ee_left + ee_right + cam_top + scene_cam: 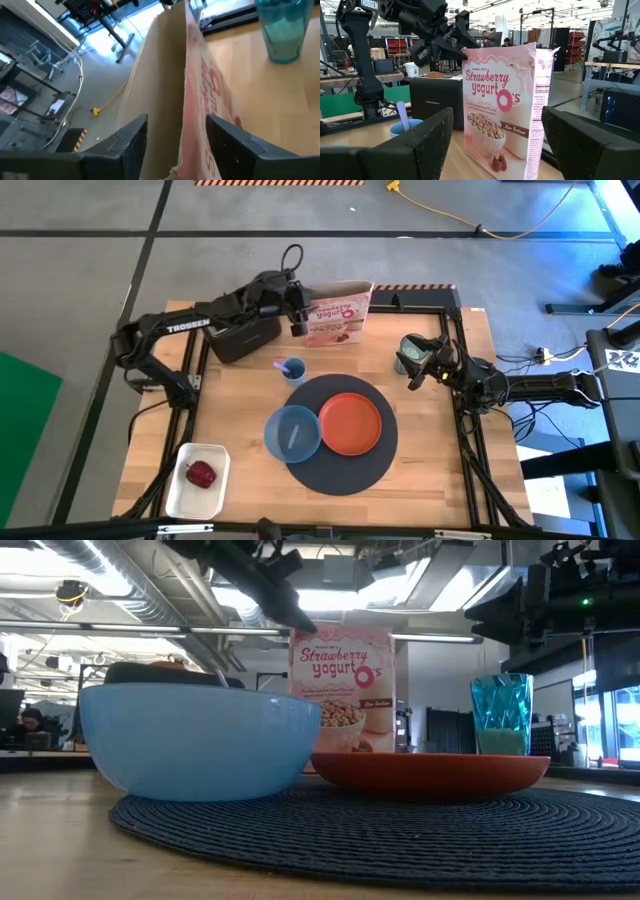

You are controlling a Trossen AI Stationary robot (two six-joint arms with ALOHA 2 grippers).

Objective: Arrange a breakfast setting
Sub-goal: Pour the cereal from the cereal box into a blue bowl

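Observation:
The pink cereal box (340, 315) stands upright at the table's far side, beside the black toaster (240, 335). My left gripper (177, 145) reaches over the toaster, open, its fingers on either side of the box's top left corner. On the round dark mat (340, 465) sit the orange plate (350, 423) and, overlapping the mat's left edge, the blue bowl (292, 432). The green cup (412, 352) stands upright at the right, just beyond my open right gripper (427, 370), which holds nothing. The red apple (201, 474) lies in a white tray. My left gripper has one finger (132, 142) behind the cereal box's top edge (186, 100) and one finger (225, 142) before its pink front face. The fingers come from the table's left, slanting a little downward. I cannot tell whether they touch the cardboard. The box stands on the table.
A small blue cup (292, 370) with a pale lilac handle sticking out stands between the toaster and the mat. The white tray (195, 482) lies at the near left corner. Bare wood shows at the near right. People and desks show beyond the far edge.

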